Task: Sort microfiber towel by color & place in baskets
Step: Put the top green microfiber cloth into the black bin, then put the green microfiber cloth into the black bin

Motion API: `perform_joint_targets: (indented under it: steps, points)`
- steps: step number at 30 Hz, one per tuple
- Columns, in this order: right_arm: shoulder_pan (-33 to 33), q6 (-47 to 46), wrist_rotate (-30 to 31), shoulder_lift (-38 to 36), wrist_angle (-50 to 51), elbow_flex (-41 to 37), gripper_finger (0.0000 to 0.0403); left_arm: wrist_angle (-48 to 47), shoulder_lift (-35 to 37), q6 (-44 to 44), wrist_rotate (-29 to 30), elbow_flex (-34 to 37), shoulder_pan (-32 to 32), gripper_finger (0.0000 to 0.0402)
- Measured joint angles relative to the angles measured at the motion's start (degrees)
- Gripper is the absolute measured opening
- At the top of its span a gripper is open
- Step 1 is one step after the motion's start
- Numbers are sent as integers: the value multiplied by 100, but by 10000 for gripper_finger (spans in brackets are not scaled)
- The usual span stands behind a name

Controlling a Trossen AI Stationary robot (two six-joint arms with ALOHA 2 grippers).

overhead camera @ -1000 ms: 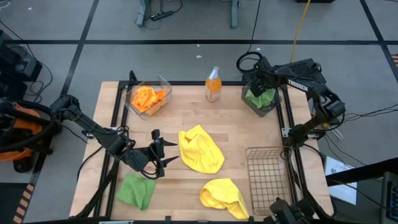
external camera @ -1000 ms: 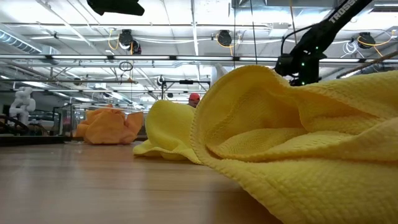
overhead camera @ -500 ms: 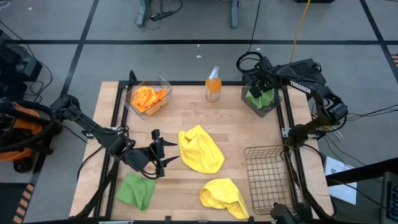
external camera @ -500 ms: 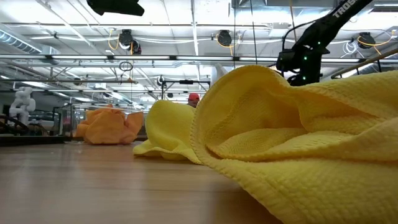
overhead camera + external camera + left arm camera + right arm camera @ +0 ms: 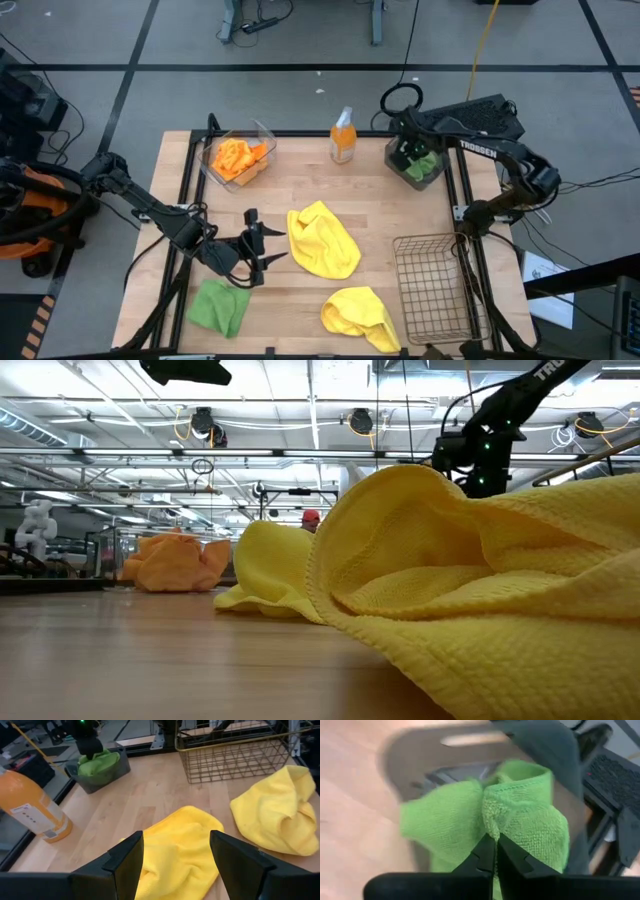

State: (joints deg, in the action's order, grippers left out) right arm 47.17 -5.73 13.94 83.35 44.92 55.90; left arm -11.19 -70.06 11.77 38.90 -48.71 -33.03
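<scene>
Two orange towels (image 5: 238,158) lie in the clear basket (image 5: 262,133) at the far left. A green towel (image 5: 520,820) sits in the dark basket (image 5: 437,175) at the far right, and my right gripper (image 5: 495,841) hangs shut just over it. Another green towel (image 5: 218,305) lies on the table at the near left. Two yellow towels (image 5: 322,240) (image 5: 360,315) lie mid-table. My left gripper (image 5: 175,865) stands open above the table, level with the larger yellow towel's left edge. My right gripper points steeply down at the top fold (image 5: 492,822) of the green towel in the dark basket, its two fingers shut together. Whether their tips touch the cloth, I cannot tell.
A brown wire basket (image 5: 432,290) stands at the near right. An orange spray bottle (image 5: 343,137) stands at the far edge between the clear and dark baskets. Bare wood shows between the clear basket and the yellow towels.
My right gripper has moved toward the table's near edge and a little left, from above the far rim of the dark basket to above its left side. The towels and my left gripper have kept still.
</scene>
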Motion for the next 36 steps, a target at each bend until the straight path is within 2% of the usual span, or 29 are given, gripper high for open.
perform_joint_targets:
  steps: [8, 15, 18, 23, 27, 30, 36]
  points:
    - [122, 98, 96, 29, -457, -567, 8, 1, 0, 131, -90, 0, -1, 235]
    - [125, 150, 96, -19, -554, -592, 18, -1, 0, 133, -87, 0, 1, 235]
    - [108, 143, 116, -211, -547, -570, 49, -36, 0, 141, -88, 0, 1, 235]
    - [-9, -11, 108, -799, -279, -568, 124, -239, 0, 335, -92, 0, 1, 235]
    - [-253, -139, 95, -1435, 69, -568, 183, -1026, 0, 1300, -317, 0, 0, 235]
    - [-569, -269, 72, -1921, 166, -568, 216, -1840, 0, 2551, -512, 0, -79, 235]
    - [-1647, -771, 76, -2833, 178, -568, 249, -3218, 0, 4956, -1072, 0, -678, 235]
